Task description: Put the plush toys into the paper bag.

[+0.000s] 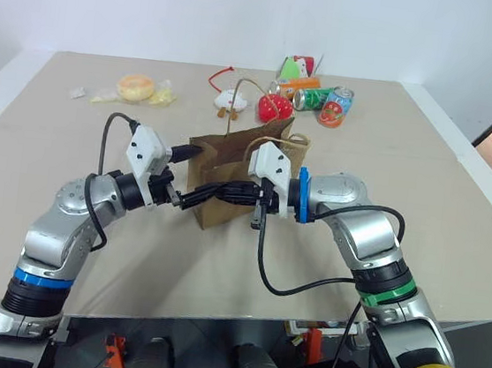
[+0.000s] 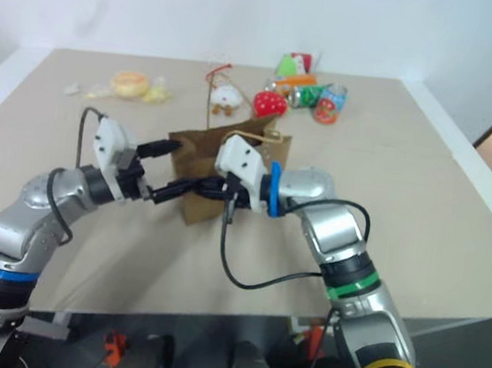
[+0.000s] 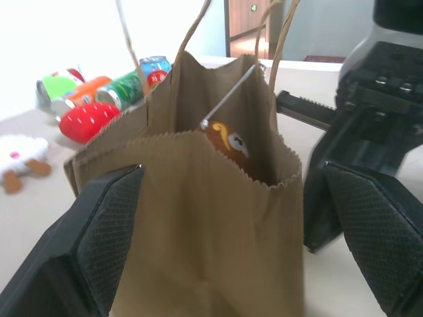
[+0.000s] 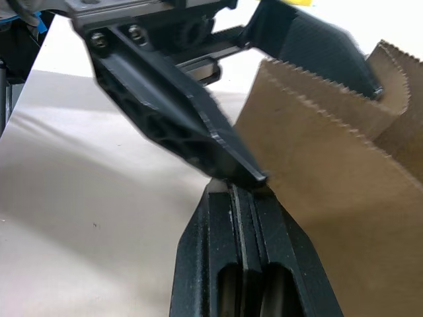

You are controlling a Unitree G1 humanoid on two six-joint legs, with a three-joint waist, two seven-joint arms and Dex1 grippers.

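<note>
The paper bag (image 1: pixel 229 178) stands upright on the table (image 1: pixel 455 226), directly ahead of the left gripper (image 3: pixel 218 251), whose two black fingers (image 3: pixel 99 238) stand wide apart with the bag's near wall between them; whether either pad touches the paper cannot be made out. The right gripper (image 4: pixel 248 218) reaches in from the bag's other side with its fingers pressed together, their tips outside the bag, below its serrated edge, beside the left gripper's finger; nothing shows between them. Inside the bag's mouth, past the left gripper, a reddish-brown plush toy (image 3: pixel 228 142) with yellow marking shows partly, its lower part hidden by the bag wall. The bag's cord handles (image 3: pixel 195 33) run out of the wrist view's frame. Beyond the bag lie a red strawberry toy (image 1: pixel 274 107), a white plush (image 1: pixel 230 102), printed cans (image 1: pixel 322 98) and a yellow round item (image 1: pixel 135 88), well apart from both grippers.
</note>
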